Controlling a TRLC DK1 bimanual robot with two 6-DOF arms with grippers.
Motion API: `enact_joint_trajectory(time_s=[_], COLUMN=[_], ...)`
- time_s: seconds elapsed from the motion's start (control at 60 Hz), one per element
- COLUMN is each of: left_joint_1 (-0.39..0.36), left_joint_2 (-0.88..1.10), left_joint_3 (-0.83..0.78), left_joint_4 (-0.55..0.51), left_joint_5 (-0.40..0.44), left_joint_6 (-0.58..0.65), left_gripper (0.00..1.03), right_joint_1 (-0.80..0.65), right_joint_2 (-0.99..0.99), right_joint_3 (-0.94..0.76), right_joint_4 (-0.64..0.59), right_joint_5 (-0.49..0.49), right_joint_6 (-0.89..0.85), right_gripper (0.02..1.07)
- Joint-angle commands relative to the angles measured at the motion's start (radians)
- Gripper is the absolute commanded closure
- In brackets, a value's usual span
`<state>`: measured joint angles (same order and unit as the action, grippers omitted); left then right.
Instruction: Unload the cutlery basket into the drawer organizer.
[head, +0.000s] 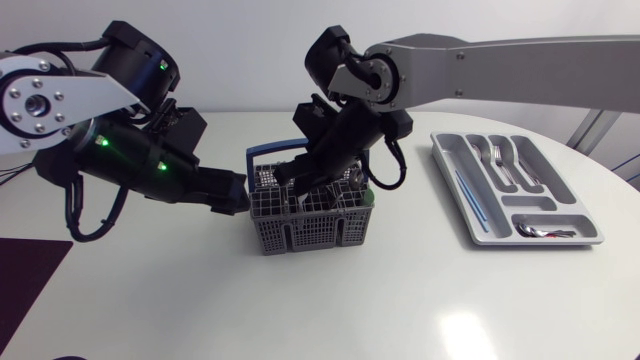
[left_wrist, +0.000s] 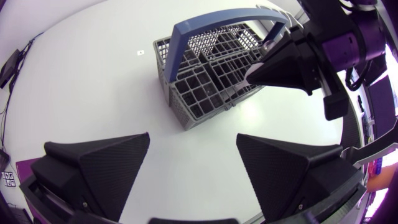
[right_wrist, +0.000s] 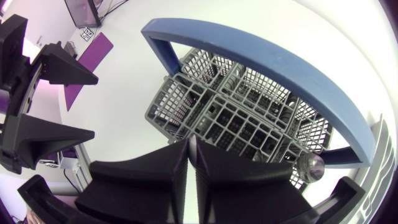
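Two claws sit at the basket (head: 300, 232), which stands mid-table (head: 200, 300), well apart from the organizer (head: 453, 186) off to the right arm's side. The organizer already holds forks (head: 500, 160) and a spoon-like piece (head: 545, 232).

The left claw (left_wrist: 193, 137) is spread wide and holds nothing. It hovers just beside the basket's near wall.

The right claw (right_wrist: 188, 146) is down over the basket in front of the blue handle (right_wrist: 261, 46), with its fingers pressed together. Whether something thin is pinched between them is not visible.

A shiny rounded metal piece (right_wrist: 309, 167) sits in a corner cell beside the right claw. More cutlery (head: 355, 182) pokes up at the far side.

Handling, as a judgement:
- **Cutlery:** It is stiff polished metal, light but slippery. Pinch across the flat of a handle near its upper end and lift straight up so it doesn't snag on the grid.
- **Basket:** It is light plastic mesh and is likely to slide or tip when a piece drags. The left claw is well placed to brace its wall or handle.
- **Cell walls:** These leave little room for the broad fingers.
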<state>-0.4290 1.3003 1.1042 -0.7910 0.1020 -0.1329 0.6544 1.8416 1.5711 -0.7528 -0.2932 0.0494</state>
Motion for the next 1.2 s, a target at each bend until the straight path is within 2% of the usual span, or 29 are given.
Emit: enact_joint_trajectory(time_s=[0.0, 0.467, 0.617, 0.783, 1.183], left_joint_1=[0.01, 0.016, -0.007, -0.04, -0.151], left_joint_2=[-0.027, -0.079, -0.081, -0.072, 0.02], left_joint_3=[-0.029, -0.053, -0.044, -0.009, 0.098], left_joint_4=[-0.005, -0.02, -0.028, -0.053, -0.062], left_joint_5=[0.013, 0.015, 0.015, 0.015, 0.011], left_joint_6=[0.024, 0.03, 0.013, -0.05, -0.234], left_gripper=[0.06, 0.06, 0.06, 0.05, 0.06], right_joint_1=[-0.006, -0.009, -0.041, -0.125, -0.496], right_joint_2=[-0.039, -0.176, -0.266, -0.387, -0.622], right_joint_3=[-0.023, -0.034, -0.071, -0.131, -0.319], right_joint_4=[-0.003, -0.052, -0.071, -0.12, -0.206], right_joint_5=[-0.011, -0.046, -0.069, -0.092, -0.103], right_joint_6=[0.017, 0.015, 0.006, -0.028, -0.198], right_gripper=[1.01, 1.01, 1.01, 1.01, 1.01])
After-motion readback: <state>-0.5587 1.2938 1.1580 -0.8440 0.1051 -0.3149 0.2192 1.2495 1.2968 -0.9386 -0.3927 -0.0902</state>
